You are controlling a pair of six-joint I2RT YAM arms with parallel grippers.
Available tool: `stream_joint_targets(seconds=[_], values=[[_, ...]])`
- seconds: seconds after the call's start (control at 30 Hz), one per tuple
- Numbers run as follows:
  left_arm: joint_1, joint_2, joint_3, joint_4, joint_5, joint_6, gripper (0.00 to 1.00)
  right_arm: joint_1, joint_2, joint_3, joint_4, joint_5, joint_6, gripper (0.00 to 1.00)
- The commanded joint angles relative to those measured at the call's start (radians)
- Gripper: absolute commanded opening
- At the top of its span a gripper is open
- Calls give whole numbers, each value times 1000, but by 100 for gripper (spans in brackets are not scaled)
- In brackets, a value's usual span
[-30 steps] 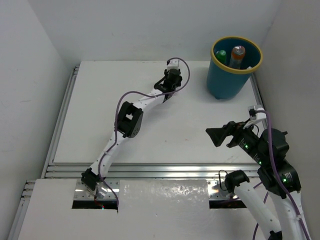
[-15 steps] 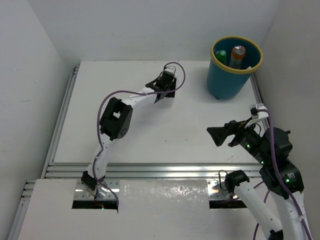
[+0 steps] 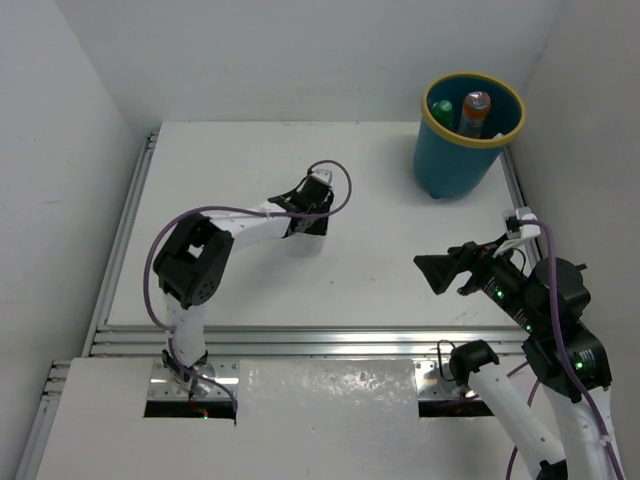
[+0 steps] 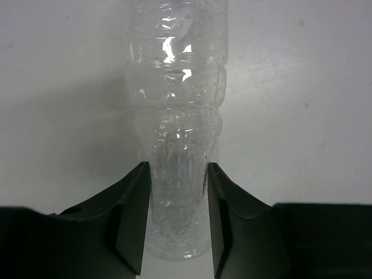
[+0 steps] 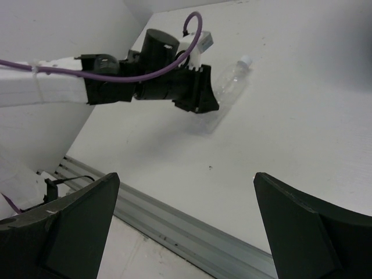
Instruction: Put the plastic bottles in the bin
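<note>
Our left pincer (image 4: 177, 168) held the clear bottle (image 4: 174, 87) by its lower body at mid-worktop (image 4: 290, 116), well apart from the bin (image 3: 445, 170). We judged it light, thin-walled and easily crushed. Our right pincer (image 5: 185, 180) gaped empty.

My left tool (image 4: 177, 224) and right tool (image 5: 186, 226) are black. The clear bottle (image 4: 174, 116) has ribbed rings and a white cap. The bin (image 3: 450, 165) is teal, rimmed yellow, around an orange bottle (image 3: 474, 115) and a green bottle (image 3: 441, 109). The surface (image 3: 380, 250) is white and my cable (image 5: 17, 64) is purple.
</note>
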Motion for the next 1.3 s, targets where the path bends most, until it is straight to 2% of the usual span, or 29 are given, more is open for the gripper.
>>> stream_joint_targets(seconds=[0.0,0.1,0.3,0.47,0.6,0.7,0.83,0.97,1.13,1.2,1.23,1.27], values=[[-13,-118,-137,-142,-20,-43,0,2,43,-22,62,-6,14,99],[-22,-296,-231,-81,-50,-88,0,2,124,-67,116,-37,18,99],[-49,-595,-465,112,-58,-192,0,2,327,-188,423,-118,162,99],[-75,-737,-575,215,-1,-223,0,12,555,-211,735,-281,281,99],[-112,-849,-644,337,54,-238,0,57,678,-196,898,-316,373,99],[-131,-915,-679,414,129,-240,0,136,741,-165,941,-304,380,99],[-140,-961,-711,486,218,-240,0,183,821,-141,986,-312,414,99],[-154,-979,-743,569,305,-258,0,238,873,-104,939,-244,385,99],[-160,-973,-760,609,348,-279,0,249,886,-78,908,-192,376,99],[-161,-970,-762,611,355,-281,0,250,889,-76,926,-198,377,89],[-161,-967,-760,611,355,-281,0,249,889,-76,934,-204,377,76],[-161,-965,-757,600,343,-278,0,249,889,-76,946,-209,379,35]])
